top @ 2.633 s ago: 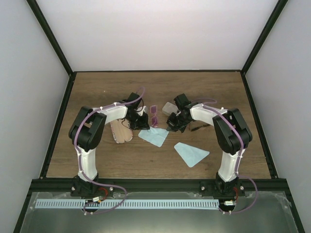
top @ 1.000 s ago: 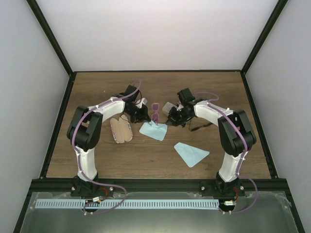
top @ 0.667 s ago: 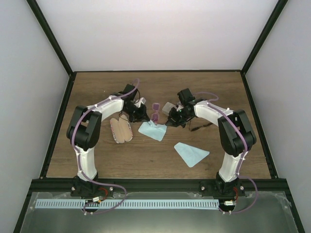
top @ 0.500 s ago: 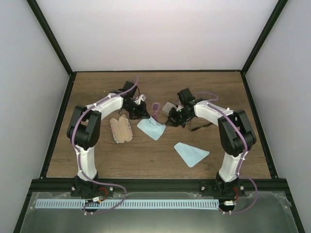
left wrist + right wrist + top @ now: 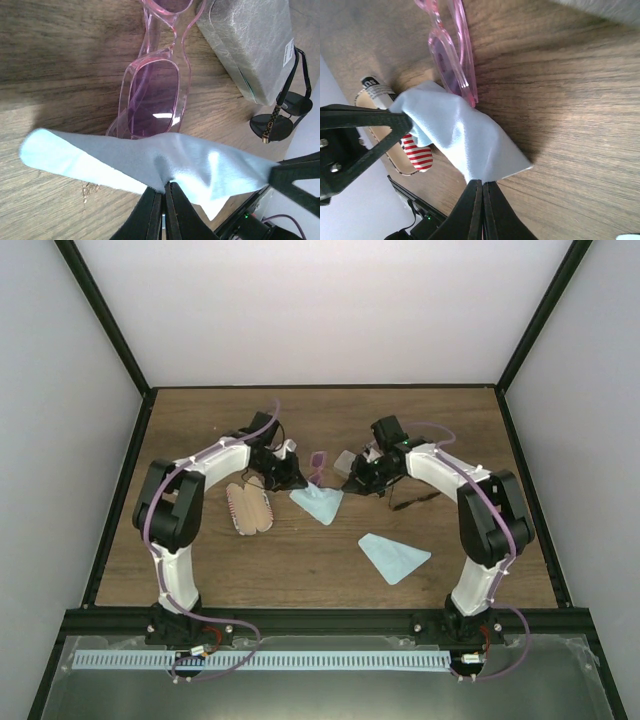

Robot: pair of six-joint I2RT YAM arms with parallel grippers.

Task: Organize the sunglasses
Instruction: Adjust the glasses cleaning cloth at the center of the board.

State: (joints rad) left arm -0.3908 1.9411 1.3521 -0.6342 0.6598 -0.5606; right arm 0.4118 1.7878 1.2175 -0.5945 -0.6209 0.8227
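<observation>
Left wrist view: the left tool (image 5: 163, 189) had its fingers pressed together on a fold of a soft light blue cloth (image 5: 150, 160). The cloth was raised off the brown wooden worktop (image 5: 55, 60), and its edge covered the near rim of the pink translucent-framed sunglasses with purple lenses (image 5: 152, 100). Those sunglasses lay on the worktop, held by neither tool. Just beside them, on the far side, stood a grey fibrous box-shaped case (image 5: 250, 45). Past that case lay the thin black-framed sunglasses with dark lenses (image 5: 280, 120), also unheld.

In the right wrist view, the right tool (image 5: 482, 184) was likewise clamped shut on a corner of the same cloth, so the fabric stretched between the two tools with the pink sunglasses just beyond it. An oval case with red and white stripes (image 5: 417, 150) lay on the side of the pink sunglasses away from the grey case, near but apart.

From the top external view, a second light blue triangular cloth (image 5: 393, 557) lay flat, well apart from the pink sunglasses, toward the arm bases.
</observation>
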